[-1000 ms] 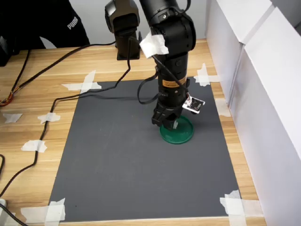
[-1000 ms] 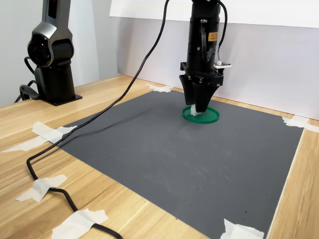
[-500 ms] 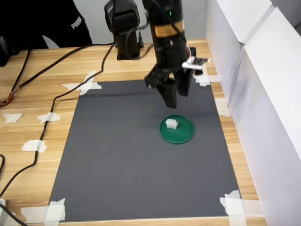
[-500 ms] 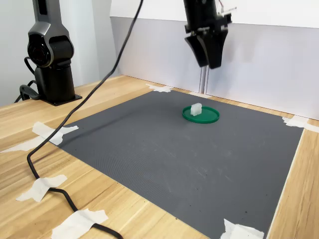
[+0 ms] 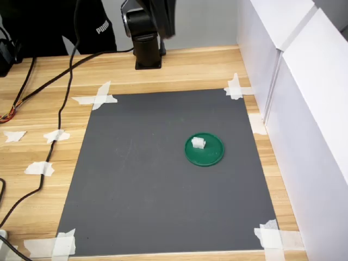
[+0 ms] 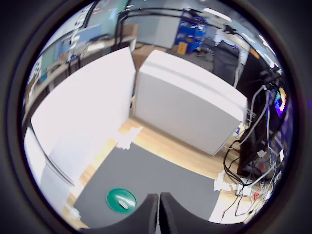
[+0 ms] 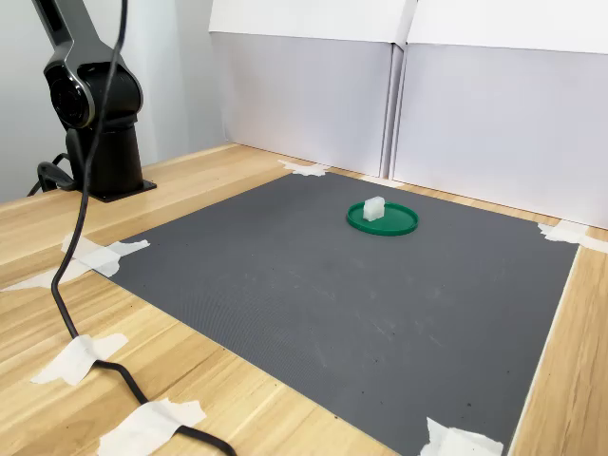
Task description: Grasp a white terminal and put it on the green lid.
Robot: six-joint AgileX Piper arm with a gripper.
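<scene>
In the first exterior view you see the arm has lifted clear since a second ago; the white terminal (image 5: 198, 143) sits alone on the green lid (image 5: 209, 155), toward that lid's left edge; in the wrist view the gripper (image 6: 159, 213) shows its fingertips closed together, holding nothing, with the lid far below; in the second exterior view the terminal rests upright on the lid; you can judge the placement done.
</scene>
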